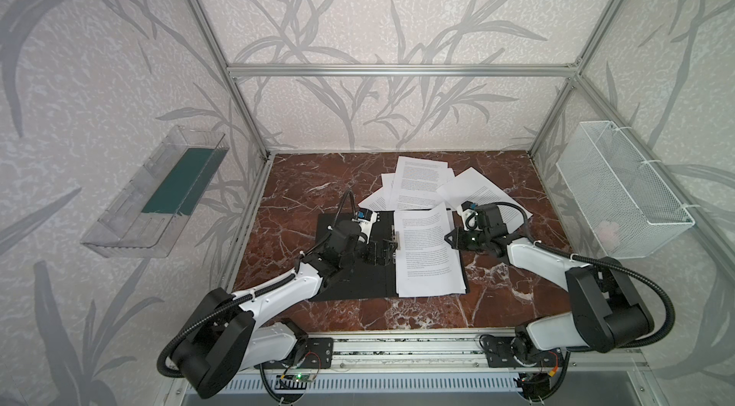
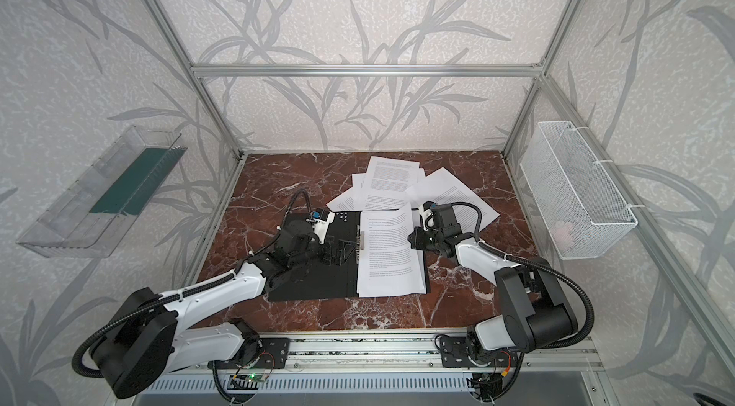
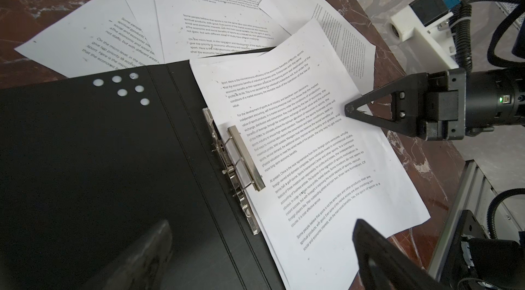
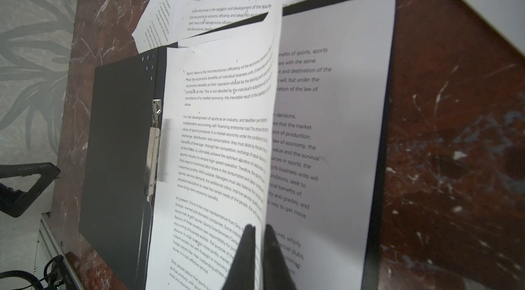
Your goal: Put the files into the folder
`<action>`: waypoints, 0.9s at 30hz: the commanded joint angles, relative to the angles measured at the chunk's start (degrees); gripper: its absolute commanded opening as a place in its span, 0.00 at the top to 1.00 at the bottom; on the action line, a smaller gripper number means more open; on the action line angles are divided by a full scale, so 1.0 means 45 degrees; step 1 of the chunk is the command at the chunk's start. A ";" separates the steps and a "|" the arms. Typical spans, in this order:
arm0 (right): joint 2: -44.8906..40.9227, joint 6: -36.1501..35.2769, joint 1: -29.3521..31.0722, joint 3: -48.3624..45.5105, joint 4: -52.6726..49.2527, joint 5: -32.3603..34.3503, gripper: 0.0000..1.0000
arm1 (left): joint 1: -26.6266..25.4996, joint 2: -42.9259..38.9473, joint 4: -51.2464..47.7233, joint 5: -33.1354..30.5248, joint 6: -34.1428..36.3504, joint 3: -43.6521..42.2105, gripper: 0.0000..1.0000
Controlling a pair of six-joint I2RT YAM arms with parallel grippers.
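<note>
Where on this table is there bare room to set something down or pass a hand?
Bare red marble table lies far-left, between aluminium frame post and loose white printed paper sheets, and in the near strip between open black folder and aluminium front rail. Crowded: mid-table, where left gripper and right gripper are over the folder.

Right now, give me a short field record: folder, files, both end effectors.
folder: thin, black inside, open flat on the red marble table
files in folder: white printed paper sheets on its right half
files outside: more white sheets fanned behind it
left end effector: open, near the metal spine clip
right end effector: shut on the top sheet, edge raised
</note>
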 commanded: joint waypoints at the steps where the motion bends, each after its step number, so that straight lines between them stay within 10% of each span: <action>1: 0.0119 -0.0033 0.0057 0.0230 0.0005 -0.0111 0.87 | -0.0034 0.0100 0.0165 0.0143 0.0124 0.0364 0.01; 18: 0.0033 -0.0099 0.0057 0.0263 -0.0432 0.0443 0.61 | -0.0062 -0.0002 0.0111 0.0147 0.0123 0.0364 0.01; 27: -0.1468 -0.0381 -0.0104 0.0079 -0.1579 0.3023 0.13 | -0.0108 -0.0374 -0.0078 -0.0059 0.0063 0.0345 0.01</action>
